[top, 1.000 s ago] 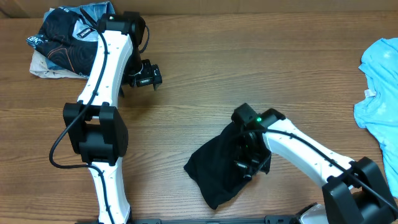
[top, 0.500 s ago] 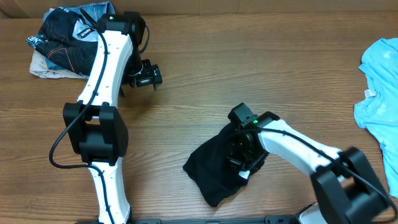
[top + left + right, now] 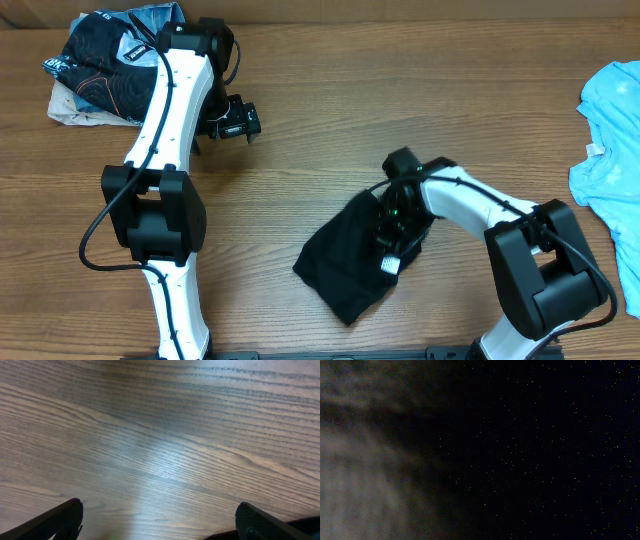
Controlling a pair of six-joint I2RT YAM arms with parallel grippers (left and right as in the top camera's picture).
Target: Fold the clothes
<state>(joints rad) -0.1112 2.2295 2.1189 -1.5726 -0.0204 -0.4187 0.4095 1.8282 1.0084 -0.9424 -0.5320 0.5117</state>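
**Overhead view.** The left gripper [image 3: 232,122] hangs over bare table [image 3: 330,140] with its jaws apart and nothing between them. A pile of dark and pale garments [image 3: 100,70] lies beyond and to the left of it, near but not touching. The right gripper [image 3: 393,235] is pressed down into the black shirt [image 3: 340,270], jaws together on a fold of the fabric. The shirt lies crumpled directly under this gripper and spreads out to its left and towards the near table edge. A small white label [image 3: 388,265] shows just beside the gripper. The light blue T-shirt [image 3: 610,140] lies well apart to the right of the right gripper, at the table edge.

**Left wrist view.** Both fingers [image 3: 62,517] sit in the lower corners of the frame, spread wide. Only wood grain shows between and ahead of them.

**Right wrist view.** The frame is almost entirely black, with a blurred grey patch on the left. Dark fabric covers the lens, so the fingers cannot be made out here.
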